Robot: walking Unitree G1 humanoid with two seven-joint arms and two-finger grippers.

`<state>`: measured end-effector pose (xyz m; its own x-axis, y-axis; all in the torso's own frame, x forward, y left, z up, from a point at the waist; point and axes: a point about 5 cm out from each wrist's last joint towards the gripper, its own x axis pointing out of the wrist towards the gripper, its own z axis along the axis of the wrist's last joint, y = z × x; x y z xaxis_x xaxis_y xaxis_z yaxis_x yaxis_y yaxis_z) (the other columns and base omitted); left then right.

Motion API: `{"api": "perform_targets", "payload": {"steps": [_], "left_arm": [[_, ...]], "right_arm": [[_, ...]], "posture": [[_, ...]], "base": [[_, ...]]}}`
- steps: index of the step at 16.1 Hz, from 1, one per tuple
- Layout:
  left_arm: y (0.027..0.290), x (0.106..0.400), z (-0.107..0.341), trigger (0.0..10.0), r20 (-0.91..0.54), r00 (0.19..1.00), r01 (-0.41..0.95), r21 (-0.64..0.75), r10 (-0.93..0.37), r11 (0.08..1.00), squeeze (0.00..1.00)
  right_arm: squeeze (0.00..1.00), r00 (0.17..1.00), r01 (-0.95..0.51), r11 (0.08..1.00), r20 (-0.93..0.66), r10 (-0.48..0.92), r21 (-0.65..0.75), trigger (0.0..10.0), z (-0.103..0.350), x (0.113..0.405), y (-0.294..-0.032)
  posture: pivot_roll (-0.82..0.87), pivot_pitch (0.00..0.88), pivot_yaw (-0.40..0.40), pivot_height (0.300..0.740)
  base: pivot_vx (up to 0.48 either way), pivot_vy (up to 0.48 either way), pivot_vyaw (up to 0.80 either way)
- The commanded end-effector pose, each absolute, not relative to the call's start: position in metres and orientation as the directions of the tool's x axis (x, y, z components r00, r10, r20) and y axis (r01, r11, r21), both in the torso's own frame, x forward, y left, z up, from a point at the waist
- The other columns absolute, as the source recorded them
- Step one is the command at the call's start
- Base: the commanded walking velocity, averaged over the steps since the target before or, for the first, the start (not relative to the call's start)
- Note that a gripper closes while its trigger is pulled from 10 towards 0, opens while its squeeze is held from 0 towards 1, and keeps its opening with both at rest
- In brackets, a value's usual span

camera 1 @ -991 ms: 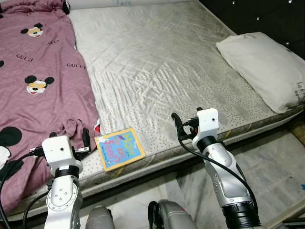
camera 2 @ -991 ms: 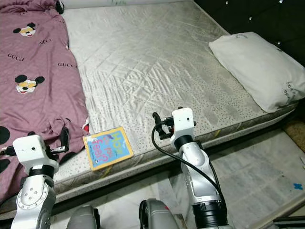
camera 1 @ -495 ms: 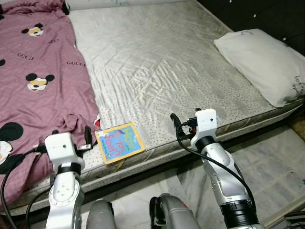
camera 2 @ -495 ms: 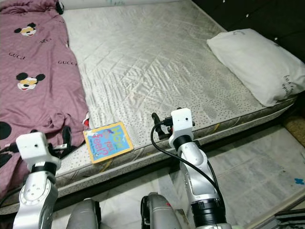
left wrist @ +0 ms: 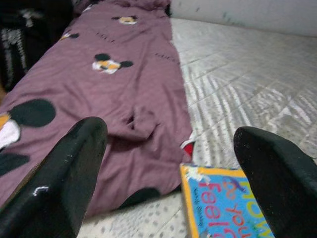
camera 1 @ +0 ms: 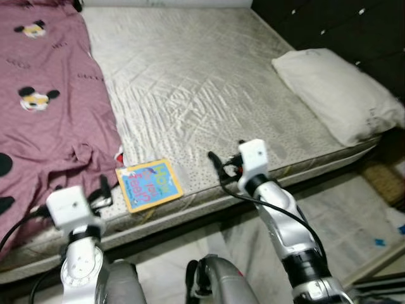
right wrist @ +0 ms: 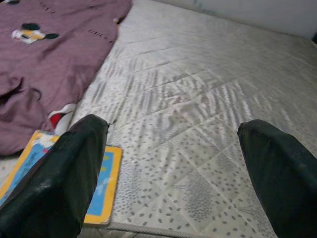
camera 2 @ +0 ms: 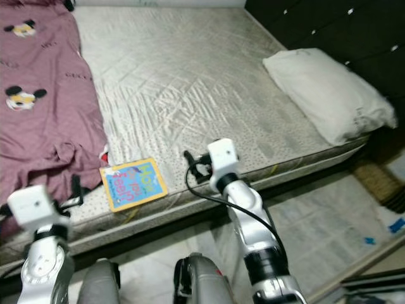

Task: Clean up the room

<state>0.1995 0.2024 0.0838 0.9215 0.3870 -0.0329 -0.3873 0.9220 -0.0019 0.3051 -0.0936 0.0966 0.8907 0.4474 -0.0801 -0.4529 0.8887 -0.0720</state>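
A blue and yellow children's book (camera 1: 149,184) lies flat near the front edge of the grey mattress (camera 1: 190,82), just right of a purple cartoon-print blanket (camera 1: 44,120). My left gripper (camera 1: 101,190) hovers open at the mattress edge, just left of the book (left wrist: 225,203). My right gripper (camera 1: 216,166) is open too, over the mattress edge to the right of the book (right wrist: 101,188). Neither holds anything.
A white pillow (camera 1: 332,88) lies at the right end of the mattress against a dark headboard (camera 1: 329,25). A small red and white item (left wrist: 188,146) peeks from under the blanket's edge. Pale tiled floor (camera 1: 342,215) runs along the bed's front.
The head camera has shifted, so the whole scene sits further left and higher. Both arms stay at the mattress edge, fingers still open; the book has not moved.
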Motion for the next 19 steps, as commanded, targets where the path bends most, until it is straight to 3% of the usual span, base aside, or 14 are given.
{"api": "perform_targets", "payload": {"steps": [1, 3, 6, 10, 19], "left_arm": [[0.200, 0.198, 0.088, 10.0, -0.012, 0.921, -0.390, -0.005, 0.390, 0.921, 0.00], [0.198, 0.204, 0.088, 10.0, -0.010, 0.931, -0.365, -0.001, 0.365, 0.931, 0.00], [0.190, 0.226, 0.089, 10.0, -0.005, 0.964, -0.266, 0.003, 0.266, 0.964, 0.00], [0.180, 0.248, 0.094, 10.0, 0.008, 0.984, -0.179, 0.005, 0.179, 0.984, 0.00], [0.188, 0.243, 0.093, 10.0, 0.007, 0.981, -0.194, 0.026, 0.194, 0.981, 0.00]], "right_arm": [[0.00, 0.885, -0.463, 0.883, -0.085, 0.457, -0.079, 10.0, 0.095, 0.306, -0.093], [0.00, 0.894, -0.447, 0.891, -0.069, 0.442, -0.083, 10.0, 0.097, 0.306, -0.094], [0.00, 0.935, -0.355, 0.931, -0.039, 0.353, -0.087, 10.0, 0.096, 0.300, -0.110], [0.00, 0.964, -0.267, 0.959, -0.025, 0.265, -0.092, 10.0, 0.094, 0.291, -0.127], [0.00, 0.954, -0.299, 0.952, -0.020, 0.298, -0.067, 10.0, 0.093, 0.289, -0.112]], "posture": [[0.07, 0.089, -0.190, 0.685], [0.07, 0.088, -0.183, 0.685], [-0.01, 0.074, -0.070, 0.685], [-0.06, 0.063, 0.001, 0.685], [-0.02, 0.084, -0.010, 0.685]], "base": [[0.000, 0.000, 0.00], [0.000, 0.000, 0.00], [0.000, 0.000, 0.00], [0.000, 0.000, 0.00], [0.000, 0.000, 0.08]]}}
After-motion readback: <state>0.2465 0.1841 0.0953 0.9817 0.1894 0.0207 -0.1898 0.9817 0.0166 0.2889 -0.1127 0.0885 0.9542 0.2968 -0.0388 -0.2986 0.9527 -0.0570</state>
